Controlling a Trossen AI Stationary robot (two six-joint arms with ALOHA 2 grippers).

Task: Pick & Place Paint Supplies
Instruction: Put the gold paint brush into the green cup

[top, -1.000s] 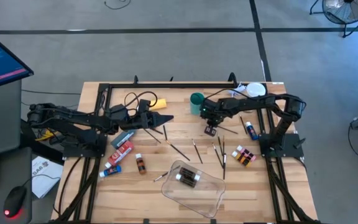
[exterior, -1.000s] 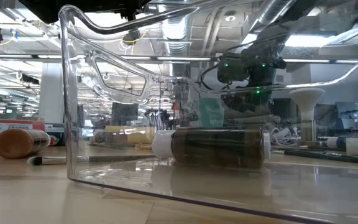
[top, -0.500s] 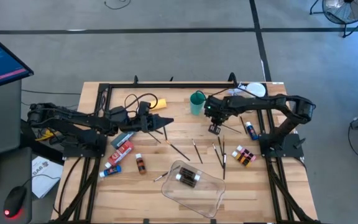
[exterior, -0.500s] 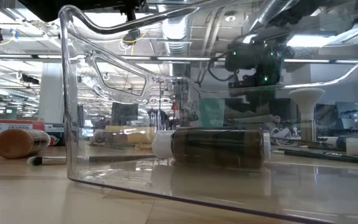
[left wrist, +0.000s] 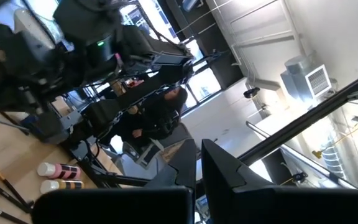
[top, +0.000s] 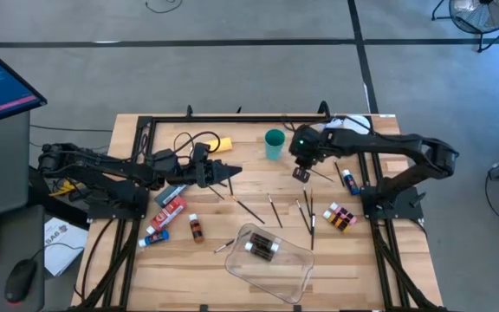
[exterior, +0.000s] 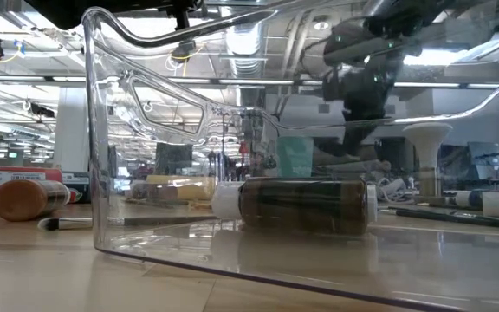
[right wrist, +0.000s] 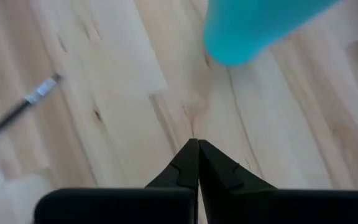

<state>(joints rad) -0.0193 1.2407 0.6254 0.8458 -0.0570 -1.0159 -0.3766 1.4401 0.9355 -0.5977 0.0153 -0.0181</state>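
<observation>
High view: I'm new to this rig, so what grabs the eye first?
The clear plastic tray near the front edge, holding two dark paint bottles. Behind it, thin paint brushes lie scattered mid-table. The shut right gripper hangs beside the teal cup.

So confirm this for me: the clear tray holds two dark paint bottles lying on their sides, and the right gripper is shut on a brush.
Not quite. The right gripper is shut but holds nothing, as the right wrist view shows. The two dark paint bottles do lie on their sides in the clear tray.
</observation>
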